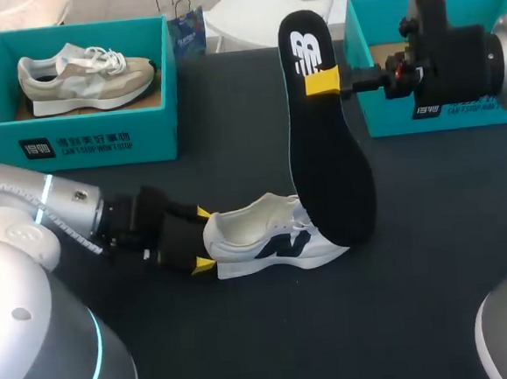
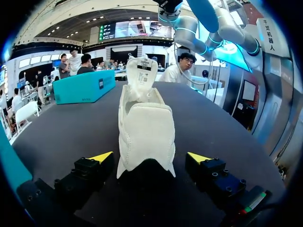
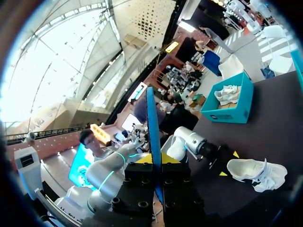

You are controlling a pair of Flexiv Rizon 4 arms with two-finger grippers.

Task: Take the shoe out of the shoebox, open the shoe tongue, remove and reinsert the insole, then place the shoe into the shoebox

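A white shoe (image 1: 271, 241) with a black side mark lies on the dark table, toe to the right. My left gripper (image 1: 205, 239) is open at its heel, a yellow tip on either side. In the left wrist view the heel (image 2: 146, 137) stands between the fingers (image 2: 102, 157) with a gap on each side. My right gripper (image 1: 322, 82) is shut on the black insole (image 1: 326, 157) near its heel end, holding it on edge above the shoe's toe. The right wrist view shows the insole (image 3: 152, 123) edge-on between the gripper (image 3: 157, 158) tips, with the shoe (image 3: 258, 172) below.
A teal shoebox (image 1: 100, 131) at the back left holds a beige shoe (image 1: 86, 73). A second teal shoebox (image 1: 388, 117) stands at the back right, partly behind my right arm. A small blue bag (image 1: 187, 32) sits behind the boxes.
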